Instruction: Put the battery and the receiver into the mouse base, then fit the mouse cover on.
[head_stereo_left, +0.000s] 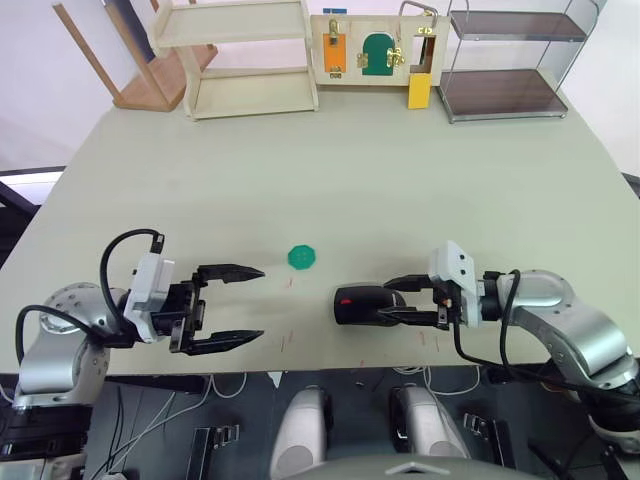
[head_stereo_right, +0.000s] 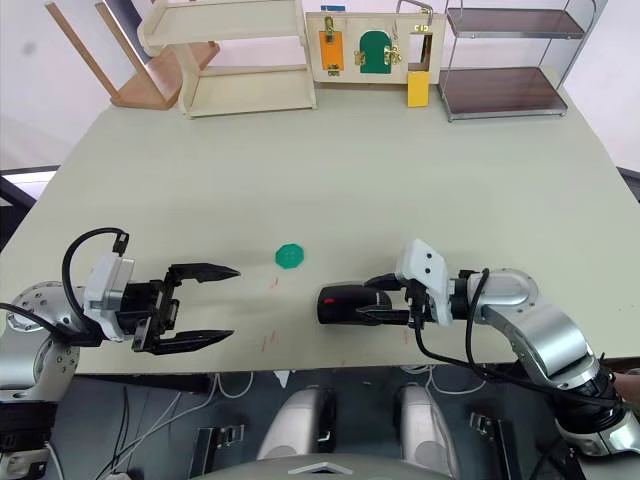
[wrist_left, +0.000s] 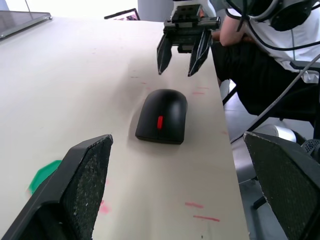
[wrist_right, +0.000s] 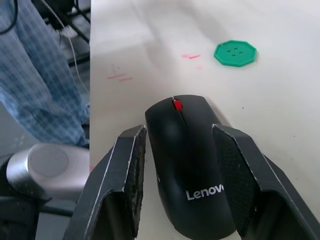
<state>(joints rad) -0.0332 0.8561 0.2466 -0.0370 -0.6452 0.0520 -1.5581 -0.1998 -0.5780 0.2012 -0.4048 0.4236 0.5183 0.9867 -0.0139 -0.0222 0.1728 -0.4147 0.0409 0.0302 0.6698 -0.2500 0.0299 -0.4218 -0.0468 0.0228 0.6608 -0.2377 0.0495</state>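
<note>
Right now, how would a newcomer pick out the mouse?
On the pale table, look at the near edge, right of centre, where the right gripper straddles the mouse. It is glossy black with a red wheel, unlike the flat green disc nearby.

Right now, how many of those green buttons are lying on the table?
1. The green button lies on the table near its front edge, between the open left hand and the black mouse, a little farther back.
</note>
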